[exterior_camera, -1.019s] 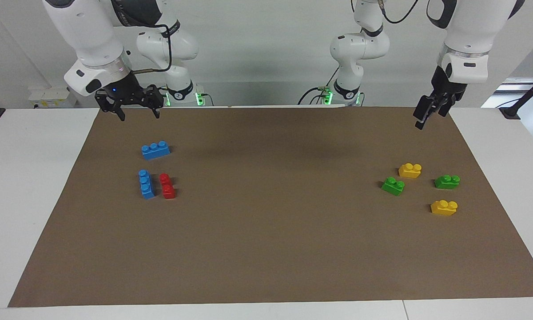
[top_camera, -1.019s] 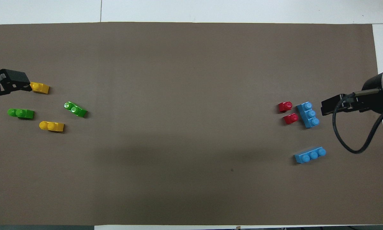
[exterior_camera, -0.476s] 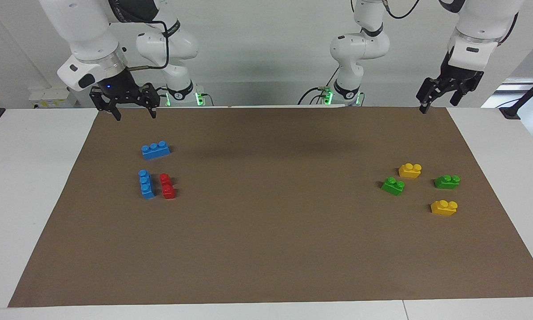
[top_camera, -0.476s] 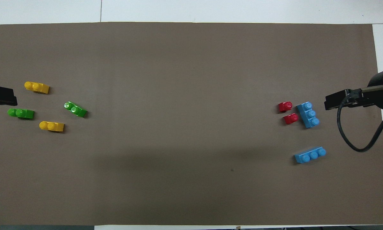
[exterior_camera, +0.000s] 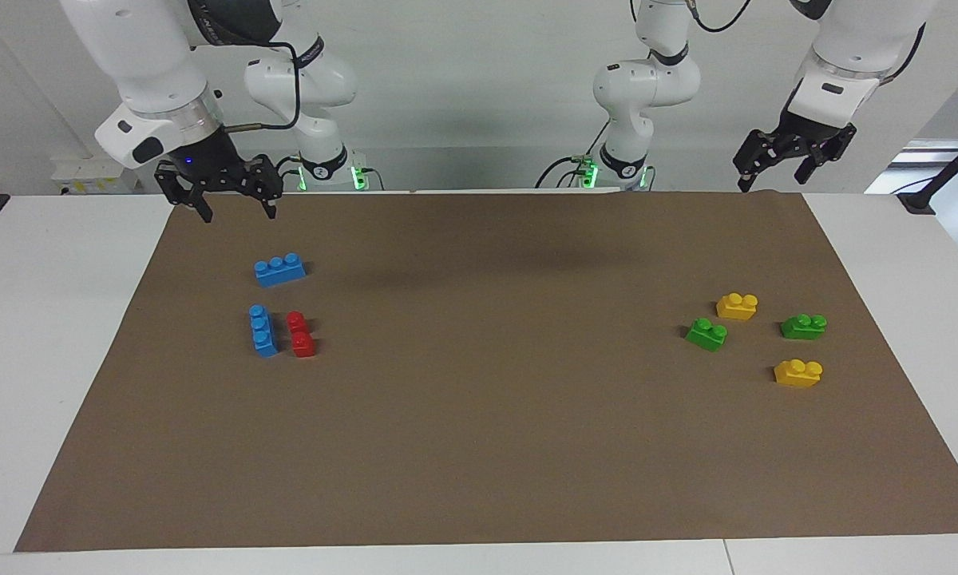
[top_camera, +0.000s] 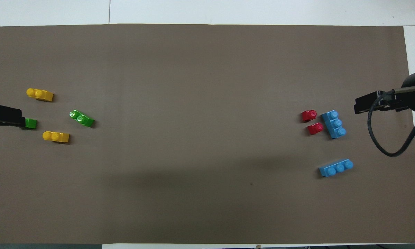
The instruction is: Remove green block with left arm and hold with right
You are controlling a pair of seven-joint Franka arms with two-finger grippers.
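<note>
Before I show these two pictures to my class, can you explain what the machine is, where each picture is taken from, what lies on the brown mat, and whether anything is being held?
These are two white robot arms, each ending in a two-finger gripper. One picture looks at them from across the table; the other looks down from above their own end.

The left gripper and right gripper both hang open and empty, raised over the mat's edge nearest the robots.

At the left arm's end lie two green blocks and two yellow blocks. At the right arm's end lie two blue blocks and two red blocks.

Nothing is held.
</note>
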